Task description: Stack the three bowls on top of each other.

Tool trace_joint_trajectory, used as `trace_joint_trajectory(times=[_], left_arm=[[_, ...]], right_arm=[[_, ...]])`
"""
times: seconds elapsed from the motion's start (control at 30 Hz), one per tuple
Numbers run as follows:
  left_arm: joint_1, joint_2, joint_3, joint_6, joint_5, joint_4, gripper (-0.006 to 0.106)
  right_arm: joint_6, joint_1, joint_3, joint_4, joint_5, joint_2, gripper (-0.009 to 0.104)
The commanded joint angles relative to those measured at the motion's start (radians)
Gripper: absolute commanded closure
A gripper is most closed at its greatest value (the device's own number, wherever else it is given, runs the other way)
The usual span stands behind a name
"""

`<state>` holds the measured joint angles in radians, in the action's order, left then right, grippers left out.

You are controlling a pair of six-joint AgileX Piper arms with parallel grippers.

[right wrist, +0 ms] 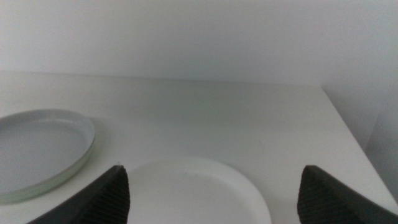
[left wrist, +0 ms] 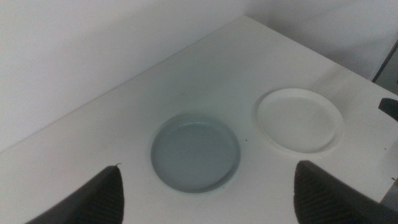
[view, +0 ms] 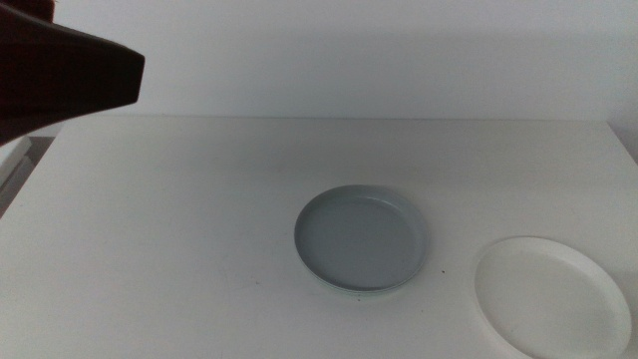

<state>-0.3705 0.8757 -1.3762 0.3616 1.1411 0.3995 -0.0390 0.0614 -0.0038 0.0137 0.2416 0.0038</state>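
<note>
A light grey bowl (view: pixel 362 237) sits at the table's middle, nested in the mint green bowl, of which only a thin rim (view: pixel 344 291) shows. The white bowl (view: pixel 550 295) lies apart at the front right. My left gripper (left wrist: pixel 208 167) is open and empty, high above the table, looking down on the grey bowl (left wrist: pixel 195 152) and the white bowl (left wrist: pixel 300 119). Its arm shows as a dark blurred shape (view: pixel 65 78) at the upper left of the middle view. My right gripper (right wrist: pixel 212 168) is open and empty, well above the table, short of the white bowl (right wrist: pixel 193 193), with the grey bowl (right wrist: pixel 40 149) beside it.
The white table (view: pixel 179 219) ends at a white wall behind. Its right edge (right wrist: pixel 348 130) runs close to the white bowl. A dark part (left wrist: pixel 389 109) shows at the edge of the left wrist view.
</note>
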Motion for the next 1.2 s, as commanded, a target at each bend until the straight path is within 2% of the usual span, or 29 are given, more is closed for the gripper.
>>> trace_joint_trajectory(times=[0.0,0.17,0.3,0.4,0.47,0.57,0.63,0.7,0.87,0.93,1.07,1.17], left_arm=[[0.001,-0.004,0.001,-0.010,-0.008,0.001,0.007],[0.001,-0.004,0.001,-0.010,-0.008,0.001,0.007],[0.001,-0.004,0.001,-0.010,-0.011,0.001,0.007],[0.001,-0.004,0.001,-0.010,-0.023,0.001,0.007],[0.001,-0.004,0.001,-0.010,-0.032,0.001,0.007],[0.001,-0.004,0.001,-0.010,-0.032,0.001,0.007],[0.001,-0.004,0.001,-0.010,-0.032,0.001,0.007],[0.001,-0.004,0.001,-0.010,-0.032,0.001,0.007],[0.001,-0.004,0.001,-0.010,-0.032,-0.002,0.007],[0.001,-0.004,0.001,-0.010,-0.032,0.002,0.007],[0.001,-0.004,0.001,-0.010,-0.032,0.002,0.007],[0.001,-0.004,0.001,-0.010,-0.032,-0.002,0.007]], right_arm=[[-0.003,-0.003,0.004,-0.007,-0.039,-0.004,0.003],[0.015,-0.003,0.004,-0.014,-0.133,-0.004,0.003],[0.086,-0.003,-0.137,-0.024,-0.057,0.041,0.003],[0.183,-0.003,-0.374,-0.077,0.227,0.218,0.003],[0.225,-0.003,-0.547,-0.115,0.514,0.365,0.003],[0.233,-0.003,-0.742,-0.151,0.848,0.532,0.003],[0.233,-0.003,-0.844,-0.166,0.979,0.622,0.003],[0.231,-0.003,-0.902,-0.156,0.979,0.707,0.003],[0.156,-0.003,-0.929,-0.043,0.979,0.891,0.003],[0.151,-0.003,-0.929,-0.032,0.979,0.966,0.003],[0.151,-0.003,-0.929,0.012,0.880,1.081,0.003],[0.151,-0.003,-0.929,0.014,0.836,1.132,0.003]])
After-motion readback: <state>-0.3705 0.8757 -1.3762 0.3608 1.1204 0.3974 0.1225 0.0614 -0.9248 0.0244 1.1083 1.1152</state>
